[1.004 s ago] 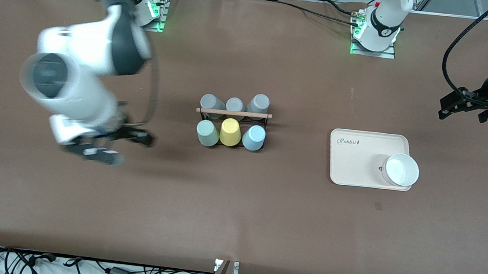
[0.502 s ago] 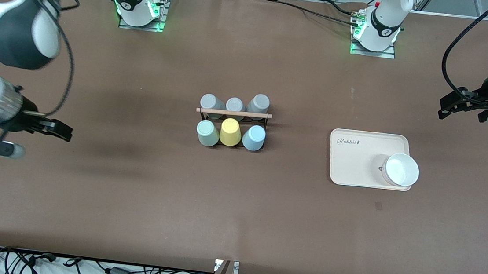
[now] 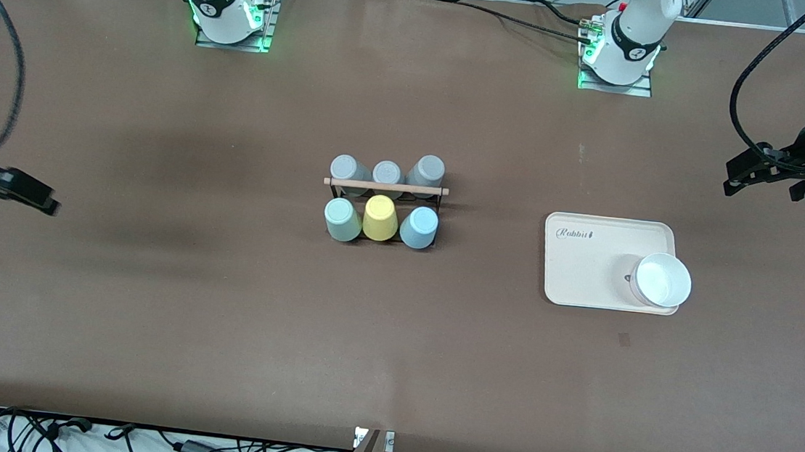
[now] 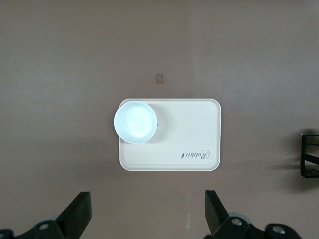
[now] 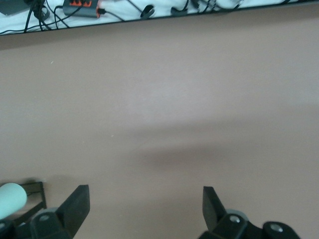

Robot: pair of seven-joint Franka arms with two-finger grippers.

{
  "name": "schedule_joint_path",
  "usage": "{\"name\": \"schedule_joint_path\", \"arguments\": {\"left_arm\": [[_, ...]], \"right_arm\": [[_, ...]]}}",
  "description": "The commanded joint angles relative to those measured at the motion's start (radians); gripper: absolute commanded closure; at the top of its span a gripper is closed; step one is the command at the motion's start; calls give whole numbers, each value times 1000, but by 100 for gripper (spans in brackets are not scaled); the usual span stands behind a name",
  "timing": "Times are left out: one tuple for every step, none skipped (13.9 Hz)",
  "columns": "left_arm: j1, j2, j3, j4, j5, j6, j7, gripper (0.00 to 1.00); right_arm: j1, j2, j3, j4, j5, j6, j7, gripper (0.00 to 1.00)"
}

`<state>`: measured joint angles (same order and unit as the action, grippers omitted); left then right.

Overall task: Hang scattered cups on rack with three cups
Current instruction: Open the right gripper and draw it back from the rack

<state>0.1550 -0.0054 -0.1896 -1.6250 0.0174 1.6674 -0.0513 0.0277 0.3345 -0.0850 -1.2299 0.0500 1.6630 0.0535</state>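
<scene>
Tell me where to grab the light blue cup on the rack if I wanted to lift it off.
Grip the light blue cup around its upper side wall, coming straight down from above. It sits upside down on the rack, closed base up, with the yellow cup close beside it. A pinch running nearer-to-farther from the front camera probably suits best.

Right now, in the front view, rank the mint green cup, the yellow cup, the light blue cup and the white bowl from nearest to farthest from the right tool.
1. Mint green cup, the rack's end toward the right tool.
2. Yellow cup, middle peg.
3. Light blue cup, the rack's end toward the left arm.
4. White bowl, on the cream tray.
</scene>
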Motion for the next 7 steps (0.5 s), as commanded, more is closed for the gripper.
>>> {"name": "schedule_joint_path", "arguments": {"left_arm": [[8,-16,-4,-1,-14,-9,11,0],[9,-16,-4,-1,-14,-9,13,0],[9,-18,-4,-1,-14,-9,13,0],[9,-24,-4,-4,-14,-8,13,0],[9,-27,-4,-9,-14,-8,14,0],[9,-30,-4,-13,-14,-8,14,0],[9,-31,-4,-15,-14,-6,14,0]], "right_arm": [[-80,-58,83,-43,-35,-6,-76,0],[-83,-69,82,-62,-35,-9,-83,0],[-83,-80,73,-77,-36,-15,-81,0],[-84,-84,70,-89,-39,-17,-81,0],[-86,-103,70,-117,-39,-13,-86,0],[-86,-136,70,-169,-44,1,-87,0],[-80,-176,71,-222,-59,24,-86,0]]}}
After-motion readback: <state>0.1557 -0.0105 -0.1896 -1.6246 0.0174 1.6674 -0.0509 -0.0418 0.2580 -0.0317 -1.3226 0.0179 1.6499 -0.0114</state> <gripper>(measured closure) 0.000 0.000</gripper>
